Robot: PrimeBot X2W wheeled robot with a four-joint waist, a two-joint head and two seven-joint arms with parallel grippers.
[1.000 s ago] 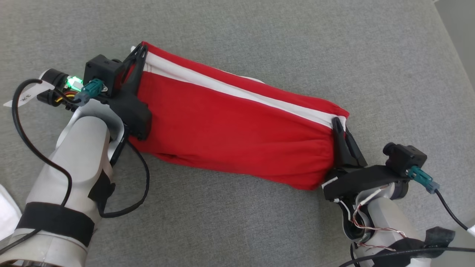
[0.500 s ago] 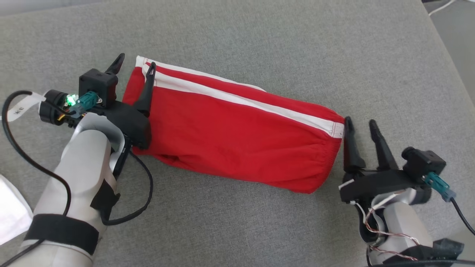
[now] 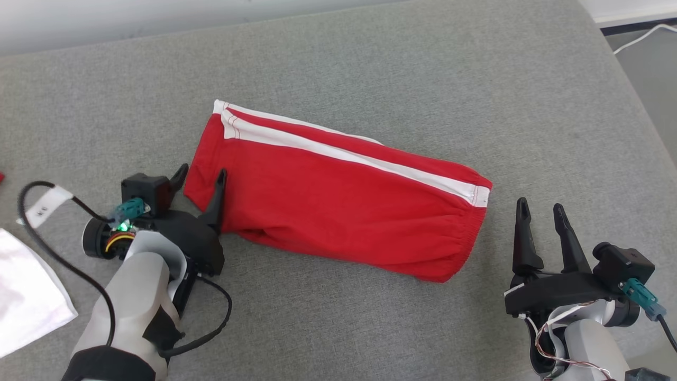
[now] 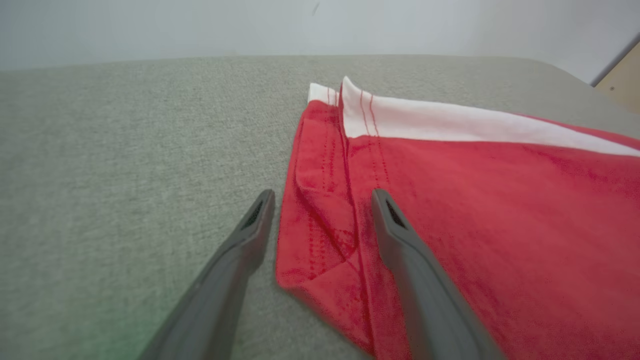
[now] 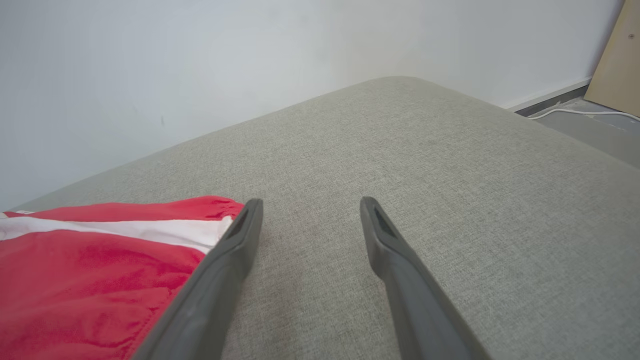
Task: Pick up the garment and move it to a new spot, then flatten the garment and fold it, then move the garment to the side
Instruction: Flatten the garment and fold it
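The garment [image 3: 338, 196] is a pair of red shorts with white side stripes, lying folded and flat on the grey cushion [image 3: 370, 63]. My left gripper [image 3: 202, 173] is open at its left hem, one finger over the cloth and one beside it; the left wrist view shows the red hem [image 4: 325, 210] between the spread fingers [image 4: 400, 240]. Open as well, my right gripper [image 3: 538, 208] stands just right of the waistband end, apart from it. In the right wrist view the garment [image 5: 100, 270] lies left of the fingers [image 5: 235, 240], with bare cushion between them.
A white cloth [image 3: 26, 301] lies at the left edge near my left forearm. The cushion's right edge [image 3: 629, 90] drops to the floor, where a white cable [image 3: 642, 37] runs. A wall [image 5: 250, 60] stands behind the cushion.
Both grippers opened and let go of the garment, then drew back toward me. The garment now lies flat. The head camera has shifted, showing more of the far edge.
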